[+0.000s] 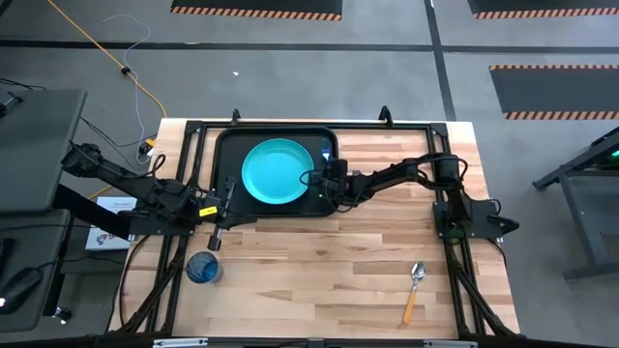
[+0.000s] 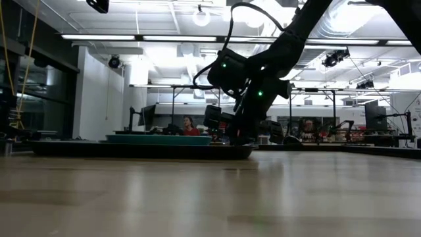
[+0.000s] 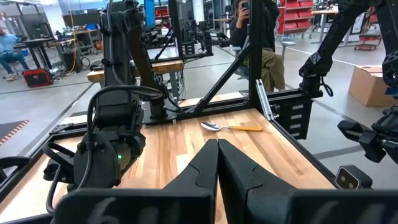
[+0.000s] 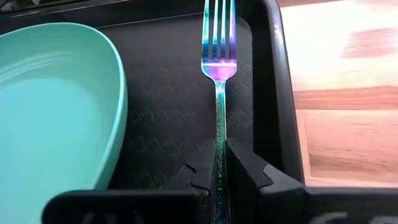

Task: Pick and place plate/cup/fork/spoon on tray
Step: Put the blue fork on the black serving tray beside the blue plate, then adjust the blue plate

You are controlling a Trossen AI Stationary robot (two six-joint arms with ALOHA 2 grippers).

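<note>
My right claw (image 4: pixel 219 163) is pinched tight on the fork (image 4: pixel 218 74), gripping its handle near the end, tines pointing away and lying low over the tray (image 4: pixel 174 112) floor. The fork sits in the narrow strip between the plate (image 4: pixel 56 106) and the tray's right rim. It looks thin, stiff and light, with a glossy, iridescent finish, so I judge it slippery; a grip on the flat of the handle suits it, and it may pivot if held loosely.

The plate already rests in the tray. The cup (image 1: pixel 203 268) stands on the bench (image 1: pixel 319 261) near the front left, and the spoon (image 1: pixel 414 290) lies front right, both well clear of the tray. My left claw (image 3: pixel 217 163) waits with its fingers closed on nothing, just in front of the tray's front edge, near the left corner. The rim and plate edge crowd the fork on both sides.
</note>
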